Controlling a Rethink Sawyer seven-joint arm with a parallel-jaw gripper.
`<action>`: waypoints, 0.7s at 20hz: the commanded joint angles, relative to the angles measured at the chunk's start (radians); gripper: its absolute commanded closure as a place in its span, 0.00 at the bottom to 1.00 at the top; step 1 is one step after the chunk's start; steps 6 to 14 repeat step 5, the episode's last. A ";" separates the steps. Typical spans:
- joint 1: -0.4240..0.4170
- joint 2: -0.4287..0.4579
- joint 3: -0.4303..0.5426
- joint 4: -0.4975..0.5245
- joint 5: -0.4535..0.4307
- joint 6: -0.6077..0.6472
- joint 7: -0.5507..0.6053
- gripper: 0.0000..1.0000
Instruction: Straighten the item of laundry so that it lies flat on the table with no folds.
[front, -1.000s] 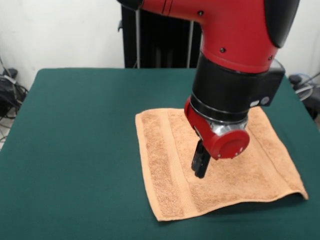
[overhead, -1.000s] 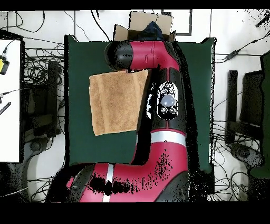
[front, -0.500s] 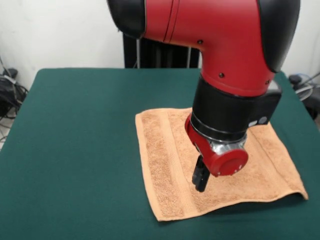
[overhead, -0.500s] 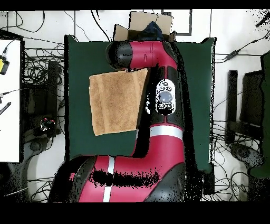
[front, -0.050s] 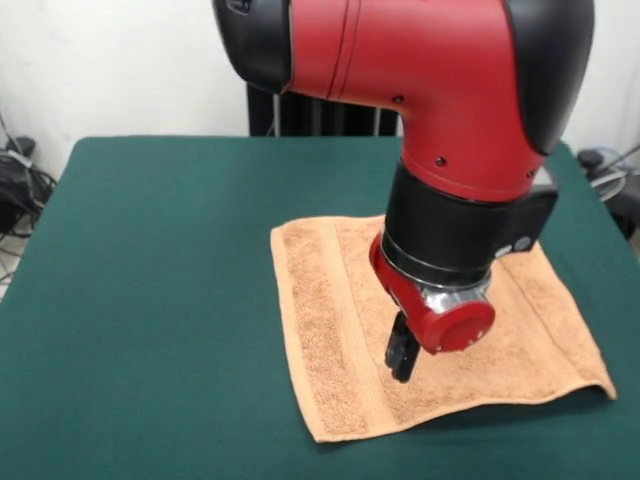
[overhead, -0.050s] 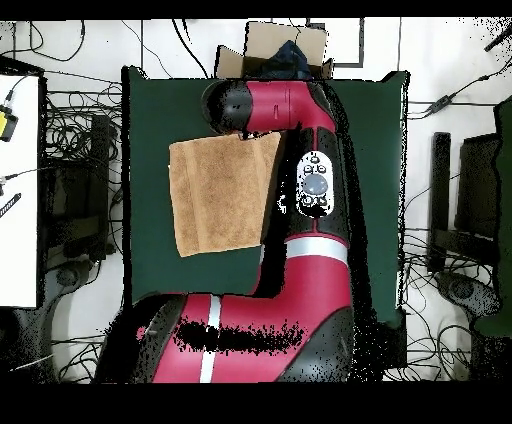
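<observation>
Jaws shut over flat towel (front, -0.050s: 330, 330)

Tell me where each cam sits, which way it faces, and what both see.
Front view: across the table from the robot, angled down at the towel; shows the red arm and the end effector over the towel.
Overhead view: above, looking straight down, robot base at bottom; the arm covers the towel's right edge, end effector hidden.
Shared: towel, green table, arm.
</observation>
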 joint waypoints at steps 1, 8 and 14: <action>-0.027 -0.050 0.104 0.215 -0.086 -0.034 -0.413 1.00; -0.020 -0.050 0.093 0.228 -0.084 -0.053 -0.420 1.00; -0.020 -0.050 0.093 0.228 -0.084 -0.053 -0.420 1.00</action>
